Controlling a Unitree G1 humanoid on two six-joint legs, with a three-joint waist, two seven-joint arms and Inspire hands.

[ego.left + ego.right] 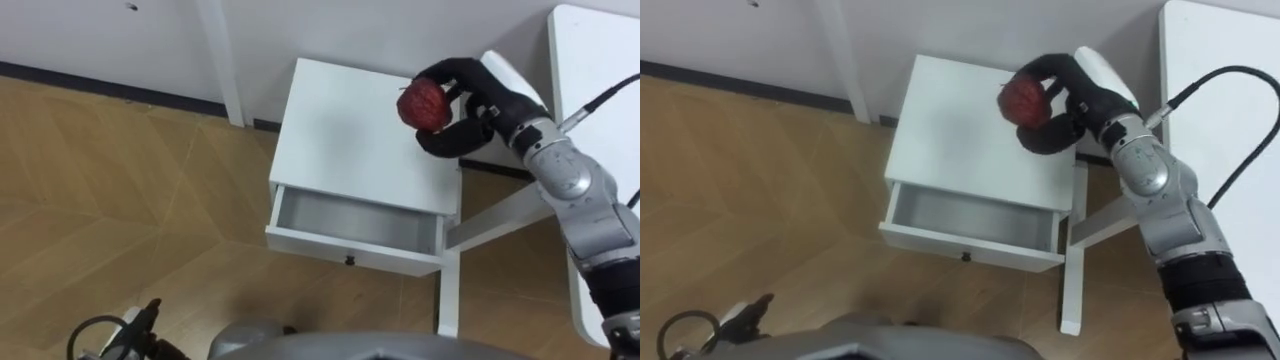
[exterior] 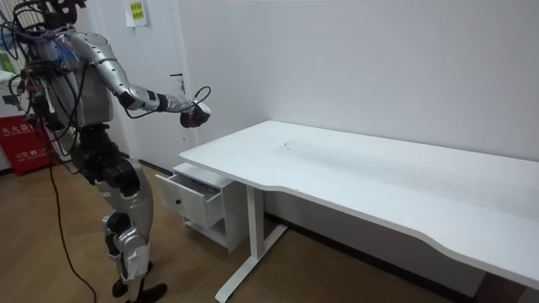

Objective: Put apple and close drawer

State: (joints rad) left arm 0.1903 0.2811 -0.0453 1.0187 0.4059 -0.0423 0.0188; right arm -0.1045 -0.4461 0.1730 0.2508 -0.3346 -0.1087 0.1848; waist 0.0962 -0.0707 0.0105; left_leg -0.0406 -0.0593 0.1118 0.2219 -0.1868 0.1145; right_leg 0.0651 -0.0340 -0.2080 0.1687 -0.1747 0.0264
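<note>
wooden plank floor [image 1: 120, 180] is running under everything and a plain white wall [image 1: 350, 25] is standing behind. a small white square bedside cabinet [image 1: 350, 130] is sitting against that wall, just beside the metal leg [image 1: 448, 300] of a big white desk [image 2: 379, 177], which is stretching off toward the room view's right.

the cabinet's one white drawer [image 1: 350, 250] is hanging pulled out toward the robot, its pale grey inside is showing, and a tiny dark knob [image 1: 349, 260] is sitting in the middle of the front panel.

the robot is standing on the floor in front of the cabinet, at the room view's left, with its right arm reaching straight out ahead. the right hand [image 1: 488, 105] is gripping a dark red round apple [image 1: 422, 103], with black fingers [image 1: 450, 70] curling over the top and the thumb wrapping underneath, so it's clamped on it properly. the apple is hanging in the air over the back right part of the cabinet top, not touching it, and it's sitting well behind the open drawer rather than over it.

down at the lower left edge of the left eye view a dark shape is poking in. i think that's the left hand [image 1: 125, 328], but honestly i can't tell what its fingers are doing.
</note>
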